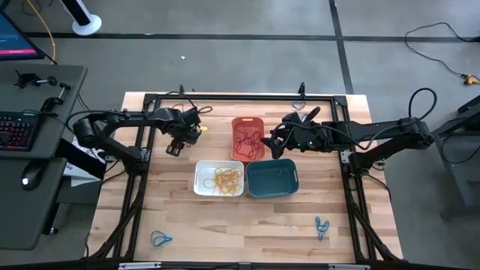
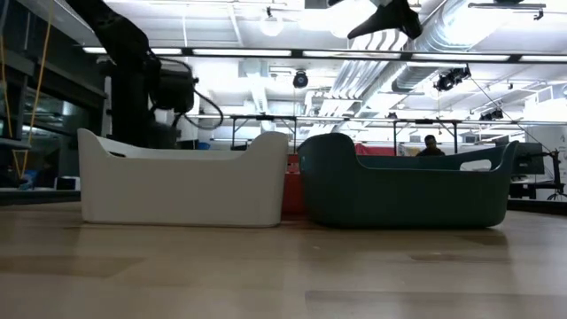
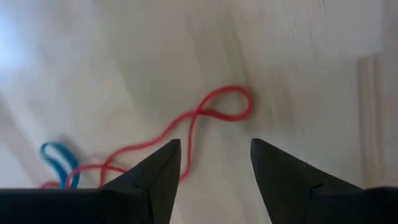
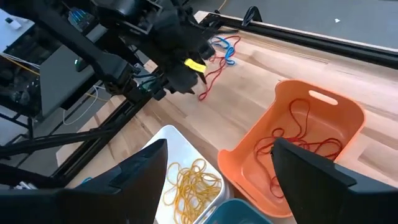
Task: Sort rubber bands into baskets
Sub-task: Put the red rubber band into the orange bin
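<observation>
My left gripper [image 3: 214, 149] is open above the bare wood at the table's far left [image 1: 174, 148]. A long twisted red rubber band [image 3: 214, 109] lies flat on the table just ahead of its fingertips, with a blue band [image 3: 57, 158] beside it; both also show in the right wrist view [image 4: 211, 73]. My right gripper [image 4: 219, 144] is open and empty, hovering by the right edge of the orange-red basket [image 1: 247, 139], which holds red bands [image 4: 298, 134]. The white basket [image 1: 219, 178] holds yellow bands [image 4: 189, 180]. The teal basket [image 1: 271, 178] stands to its right.
Loose blue bands lie near the table's front left [image 1: 160, 238] and front right [image 1: 321, 226]. The black frame rails [image 1: 240, 96] run along the table's far edge and sides. The three baskets stand close together at the table's middle.
</observation>
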Robot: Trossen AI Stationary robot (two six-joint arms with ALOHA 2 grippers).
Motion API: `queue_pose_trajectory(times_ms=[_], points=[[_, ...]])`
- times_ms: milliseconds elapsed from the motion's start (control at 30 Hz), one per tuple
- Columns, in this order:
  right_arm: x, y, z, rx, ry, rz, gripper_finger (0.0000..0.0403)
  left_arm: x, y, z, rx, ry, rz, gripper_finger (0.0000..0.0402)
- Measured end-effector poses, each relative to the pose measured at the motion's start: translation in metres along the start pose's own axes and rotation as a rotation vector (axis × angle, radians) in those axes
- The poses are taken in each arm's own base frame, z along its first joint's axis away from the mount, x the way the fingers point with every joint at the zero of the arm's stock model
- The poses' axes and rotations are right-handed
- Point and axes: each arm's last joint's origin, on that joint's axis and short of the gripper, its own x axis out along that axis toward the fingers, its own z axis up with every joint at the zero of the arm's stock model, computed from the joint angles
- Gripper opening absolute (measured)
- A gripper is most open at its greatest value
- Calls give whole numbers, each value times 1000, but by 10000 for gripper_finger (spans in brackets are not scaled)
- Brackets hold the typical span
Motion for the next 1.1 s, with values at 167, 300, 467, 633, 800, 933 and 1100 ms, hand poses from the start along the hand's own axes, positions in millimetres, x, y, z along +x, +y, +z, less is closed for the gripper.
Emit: queue_pose_trajectory(times_ms=[167,300,467,633,800,933,1100], points=[[-1,2,-2,2,6,8,275,14,3,9,74,40,24,189],[-1,2,-2,35,7,7,275,21,5,11,123,45,19,189],[-1,2,-2,45,7,6,275,28,7,11,204,49,-23,188],[-1,2,-2,67,9,5,275,31,7,8,192,28,-80,133],[-2,4,-5,64,15,14,275,31,5,7,155,18,-112,21],[-4,7,-8,49,21,25,275,28,8,9,-43,42,-98,3],[-6,9,-11,3,27,30,275,-7,31,18,-263,-43,-34,0]])
